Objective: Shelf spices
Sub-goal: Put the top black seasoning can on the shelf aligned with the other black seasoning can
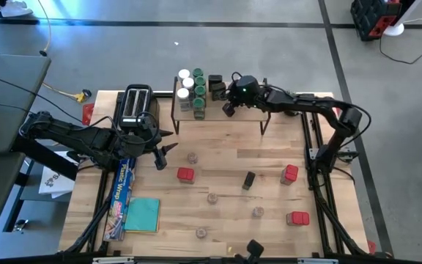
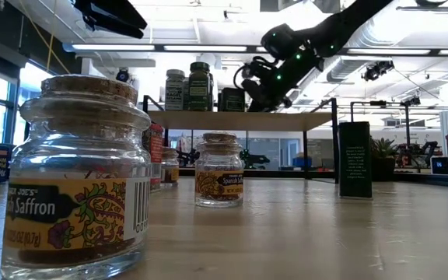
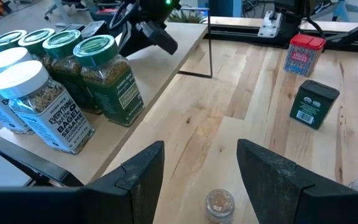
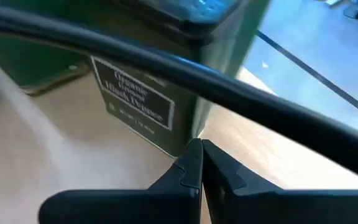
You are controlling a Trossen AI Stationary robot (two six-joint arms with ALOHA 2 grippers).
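The shelf (image 1: 229, 117) stands at the table's far side. On its left part stand white-lidded jars (image 3: 27, 102), green-lidded jars (image 3: 107, 78) and a dark pepper box (image 4: 135, 99). My right gripper (image 4: 197, 163) is shut, just over the shelf top, with its tips at the pepper box's lower near corner (image 1: 218, 95). My left gripper (image 3: 201, 168) hangs open above the table left of centre, with a tiny cork-topped jar (image 3: 219, 203) on the boards below it. Red tins (image 1: 185, 174), a black box (image 1: 248, 180) and more tiny jars (image 1: 212, 197) stand on the table. My right gripper's shut fingertips (image 4: 191, 155) come slanting down from the far right and sit right at the pepper box's lower corner (image 4: 180, 148). I cannot tell whether they touch it. The box stands upright on the shelf top.
A black toaster (image 1: 135, 106) stands left of the shelf. A long blue plastic wrap box (image 1: 121, 198) and a teal cloth (image 1: 143, 215) lie near the front left. The shelf's right half (image 1: 284, 117) is bare wood. In the low view a saffron jar (image 2: 80, 179) stands close.
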